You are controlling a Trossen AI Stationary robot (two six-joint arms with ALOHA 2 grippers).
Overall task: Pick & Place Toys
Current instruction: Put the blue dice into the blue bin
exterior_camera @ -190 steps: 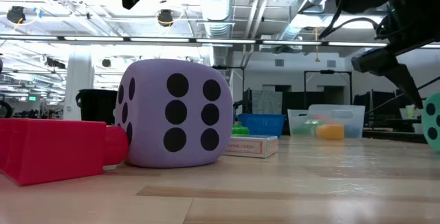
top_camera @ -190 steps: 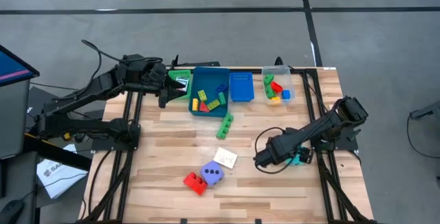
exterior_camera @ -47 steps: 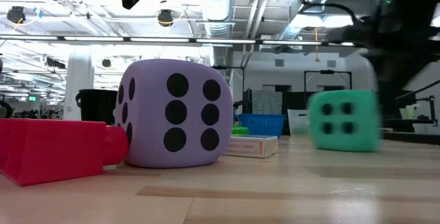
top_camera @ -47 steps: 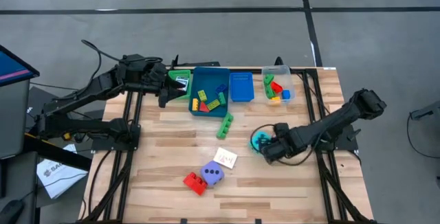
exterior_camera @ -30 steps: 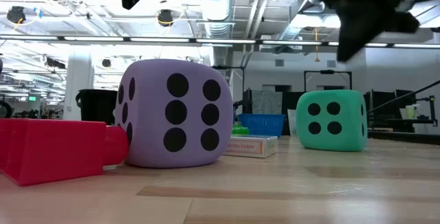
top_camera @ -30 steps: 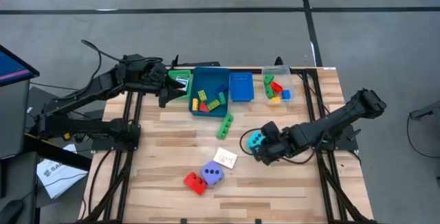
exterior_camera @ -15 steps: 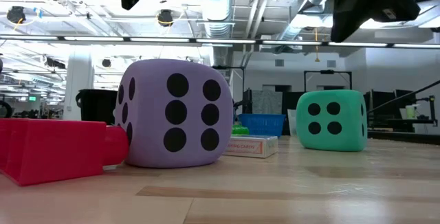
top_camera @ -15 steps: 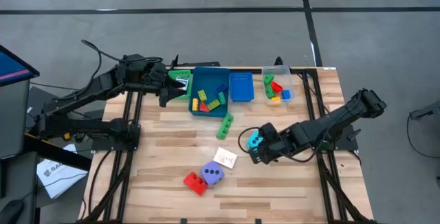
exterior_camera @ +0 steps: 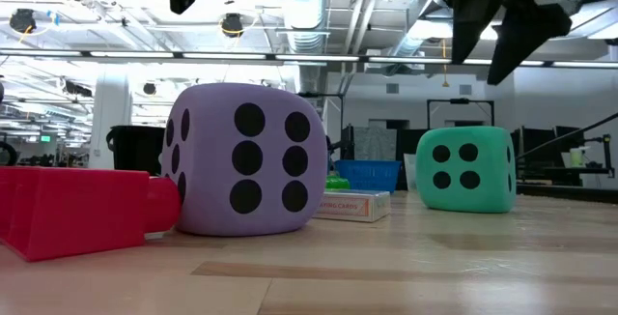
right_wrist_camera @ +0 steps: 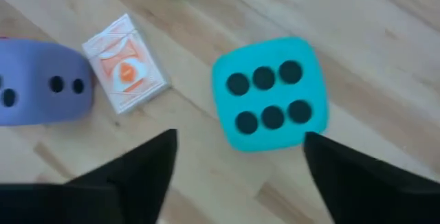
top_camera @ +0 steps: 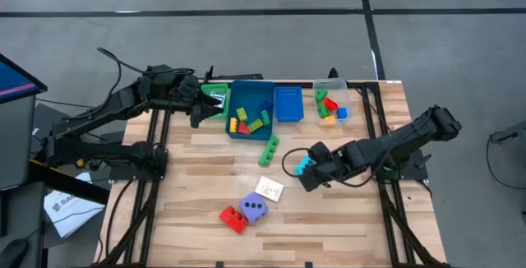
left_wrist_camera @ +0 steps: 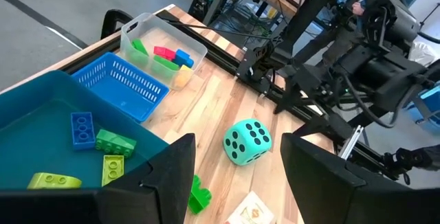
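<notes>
On a pale wood-plank table [top_camera: 345, 219], the left gripper [top_camera: 197, 110] waits at the far edge with fingers parted, beside a blue tray [top_camera: 250, 110] of bricks. A red brick [top_camera: 233, 217] and purple dice cube [top_camera: 254, 208] lie near the front. Mid-table, the right gripper [top_camera: 302, 172] hangs spread over a teal dice cube [top_camera: 306, 166] resting free. Grey concrete floor [top_camera: 246, 38] surrounds; ducts cross the ceiling [exterior_camera: 319, 15].

- Two dice: one purple dice [top_camera: 255, 208], one teal dice [top_camera: 306, 166].
- One card pack [top_camera: 269, 189].
- Two loose bricks: red brick [top_camera: 233, 217], green brick [top_camera: 269, 150].
- Four trays: green basket, blue tray [top_camera: 246, 130], blue basket [top_camera: 288, 103], clear tub [top_camera: 345, 95].
</notes>
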